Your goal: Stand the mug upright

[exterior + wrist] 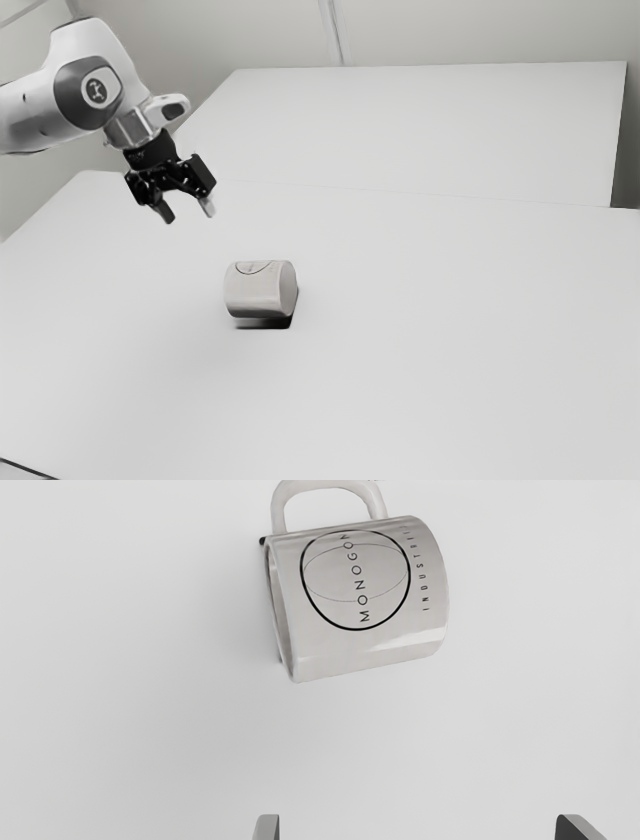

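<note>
1. My jaws stand wide open with nothing between them. In the exterior view they are above the worktop (450, 350), at the end of the arm (85, 95).
2. The mug (258, 290) is lying on its side on the worktop. In the exterior view it is between four and five o'clock from my jaws, well apart from them.
3. If I look down and call its mouth (280, 610) twelve o'clock, the handle (325, 484) points to three, and my jaws are toward the nine o'clock side.
4. I judge the step in hand is the approach for a grasp. I should turn so one jaw can enter the mouth and the other stay outside, pinching the wall at twelve, away from the handle.
5. I should close gently, because smooth, round ware may slip or roll toward nine.
6. Then I would lift a little, raise the mouth until the bottom faces down, lower until it sits flat, and only then open.
</note>
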Controlling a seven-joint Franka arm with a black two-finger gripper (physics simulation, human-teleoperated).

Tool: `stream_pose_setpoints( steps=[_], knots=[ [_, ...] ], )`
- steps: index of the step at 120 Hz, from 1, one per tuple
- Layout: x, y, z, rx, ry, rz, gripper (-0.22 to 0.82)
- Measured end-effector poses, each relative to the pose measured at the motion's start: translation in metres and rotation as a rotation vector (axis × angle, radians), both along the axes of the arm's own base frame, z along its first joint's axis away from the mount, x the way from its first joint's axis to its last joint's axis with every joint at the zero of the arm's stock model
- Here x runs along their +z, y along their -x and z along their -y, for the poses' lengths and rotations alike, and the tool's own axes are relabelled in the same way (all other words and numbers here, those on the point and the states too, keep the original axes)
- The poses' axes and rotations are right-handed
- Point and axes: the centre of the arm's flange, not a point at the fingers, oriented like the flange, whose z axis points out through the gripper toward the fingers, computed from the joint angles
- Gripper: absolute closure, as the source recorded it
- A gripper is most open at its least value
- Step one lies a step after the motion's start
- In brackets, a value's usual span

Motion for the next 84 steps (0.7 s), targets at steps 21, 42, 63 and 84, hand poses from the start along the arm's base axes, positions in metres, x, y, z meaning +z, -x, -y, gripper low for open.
stream_pose_setpoints(
  steps=[21, 42, 63, 84],
  knots=[
    [-0.043, 0.002, -0.02, 0.029, 0.126, 0.059, 0.0],
    [-0.069, 0.006, -0.039, 0.052, 0.226, 0.131, 0.0],
    [-0.1, 0.006, -0.053, 0.057, 0.298, 0.17, 0.0],
    [-0.133, 0.007, -0.073, 0.072, 0.359, 0.197, 0.0]
  ],
)
